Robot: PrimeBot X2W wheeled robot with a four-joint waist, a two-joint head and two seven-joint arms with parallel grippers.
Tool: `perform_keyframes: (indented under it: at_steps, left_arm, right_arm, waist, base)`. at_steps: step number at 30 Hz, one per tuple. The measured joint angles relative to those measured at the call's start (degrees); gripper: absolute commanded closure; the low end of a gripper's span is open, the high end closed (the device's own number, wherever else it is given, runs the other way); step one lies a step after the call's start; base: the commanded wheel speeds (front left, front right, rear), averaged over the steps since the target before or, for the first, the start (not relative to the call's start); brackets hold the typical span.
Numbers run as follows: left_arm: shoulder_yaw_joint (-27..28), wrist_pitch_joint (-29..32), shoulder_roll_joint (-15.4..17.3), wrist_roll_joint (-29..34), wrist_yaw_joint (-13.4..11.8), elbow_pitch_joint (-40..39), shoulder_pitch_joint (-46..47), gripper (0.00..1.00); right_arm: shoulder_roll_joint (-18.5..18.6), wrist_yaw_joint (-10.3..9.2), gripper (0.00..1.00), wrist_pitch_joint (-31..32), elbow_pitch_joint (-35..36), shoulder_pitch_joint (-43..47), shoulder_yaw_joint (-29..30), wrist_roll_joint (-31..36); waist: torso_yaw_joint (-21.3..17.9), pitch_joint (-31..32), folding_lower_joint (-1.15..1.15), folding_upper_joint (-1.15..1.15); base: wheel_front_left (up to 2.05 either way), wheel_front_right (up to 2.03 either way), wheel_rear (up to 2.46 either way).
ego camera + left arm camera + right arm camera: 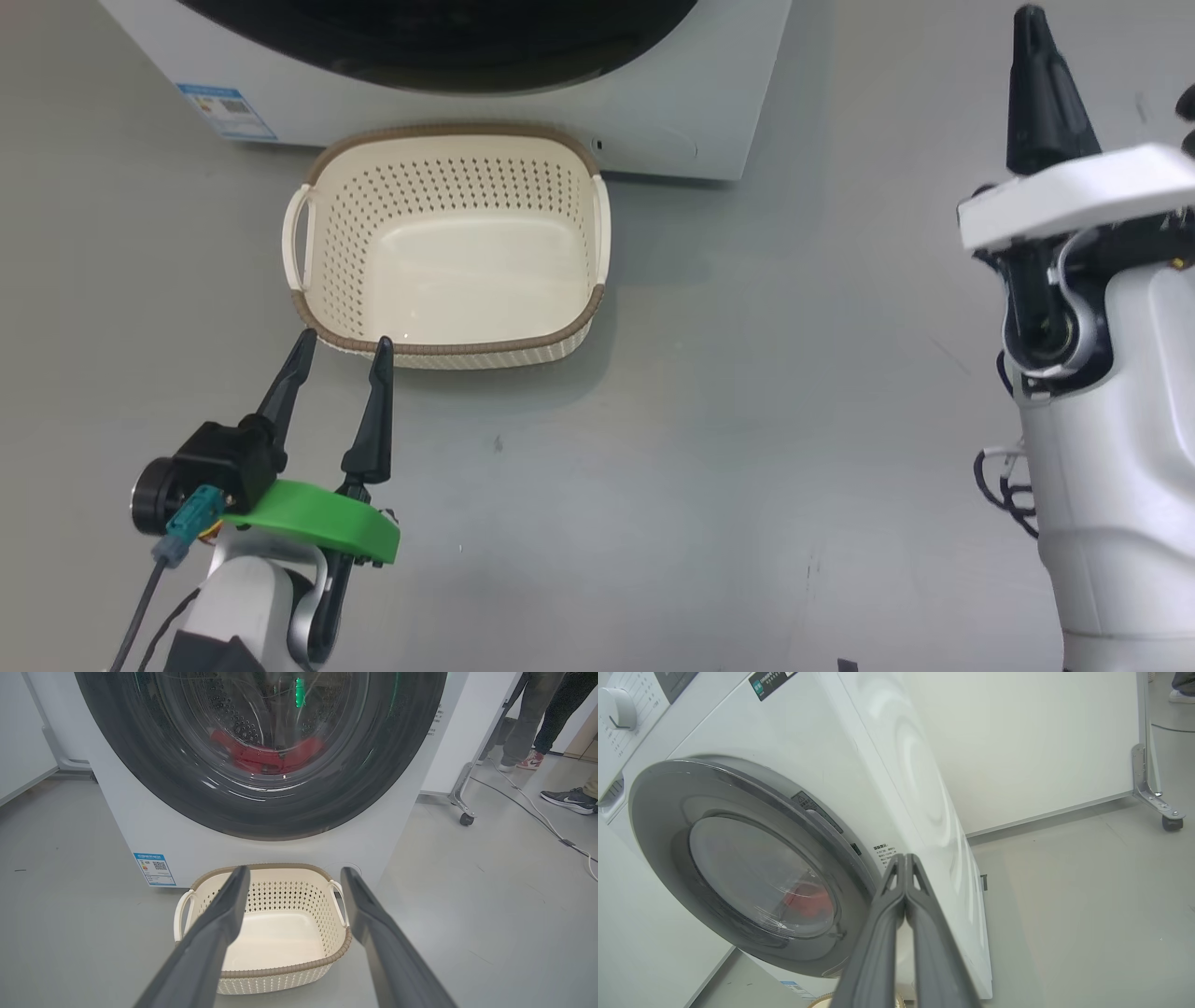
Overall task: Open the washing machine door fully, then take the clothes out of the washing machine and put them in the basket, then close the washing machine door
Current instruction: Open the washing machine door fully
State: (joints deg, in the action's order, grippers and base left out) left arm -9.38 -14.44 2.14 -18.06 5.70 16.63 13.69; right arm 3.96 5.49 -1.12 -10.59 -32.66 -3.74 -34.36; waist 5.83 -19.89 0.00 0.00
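Door (261,728): was shut on the machine (140,830). The clothes (261,756) lay inside, red behind the glass.
Basket (448,133): sat empty on the floor, just in front of the machine and below the door.
Left gripper (344,341): fingers were wide apart and held nothing. The tips were near the basket's near rim.
Right gripper (904,858): fingers were pressed together and held nothing. It pointed at the door edge on the robot's right. Whether it touched could not be told.
Slip risk: the shut fingers might slide off the shiny rim, since they had no hold on it.
Bump risk: the left gripper might knock the basket away, being so close.
Drop risk: clothes might land on the floor, since the basket was small.
Blue label (155,869): had a square code and tiny print, too small to read.
Black sticker (773,681): had white writing, too small to read.
Small print (881,851): sat beside the door, too small to read.
Shoe (570,800): was a person's black shoe with a white tick mark. No name could be read.
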Motion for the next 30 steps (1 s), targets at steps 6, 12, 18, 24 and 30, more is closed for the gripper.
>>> perform_keyframes:
  at_steps: [6,12,18,24,30]
  left_arm:
    - [-0.76,0.00,-0.08,-0.02,0.18,-0.48,2.61,0.00]
    - [-1.51,0.00,-0.26,-1.12,0.66,-0.71,5.25,0.00]
    - [-2.36,0.00,-0.43,-2.74,0.74,-0.83,7.50,0.00]
    - [-3.66,-0.01,-0.68,-3.85,0.78,-0.79,9.39,0.00]
    - [-3.50,-0.01,-0.77,-5.17,1.18,-1.37,10.96,0.00]
  right_arm:
    - [-0.19,-0.01,1.00,5.67,0.33,-7.30,1.78,-7.81]
    - [-0.20,-1.72,1.00,13.63,-0.92,-17.51,3.93,-17.63]
    - [-0.08,-5.21,1.00,18.72,-2.96,-24.59,5.20,-23.39]
    - [0.10,-7.23,1.00,22.41,-5.10,-30.25,4.25,-23.75]
    - [0.16,-9.17,1.00,24.36,-7.78,-34.79,4.75,-27.11]
  waist:
    - [1.52,-3.90,0.00,0.00]
    - [4.00,-8.94,0.00,0.00]
    - [6.04,-12.71,0.00,0.00]
    - [8.08,-15.75,0.00,0.00]
    - [9.87,-18.01,0.00,0.00]
  base:
    - [0.00,0.00,0.00]
    - [0.00,0.00,0.00]
    - [0.00,0.00,0.00]
    - [0.00,0.00,0.00]
    - [0.00,0.00,0.00]
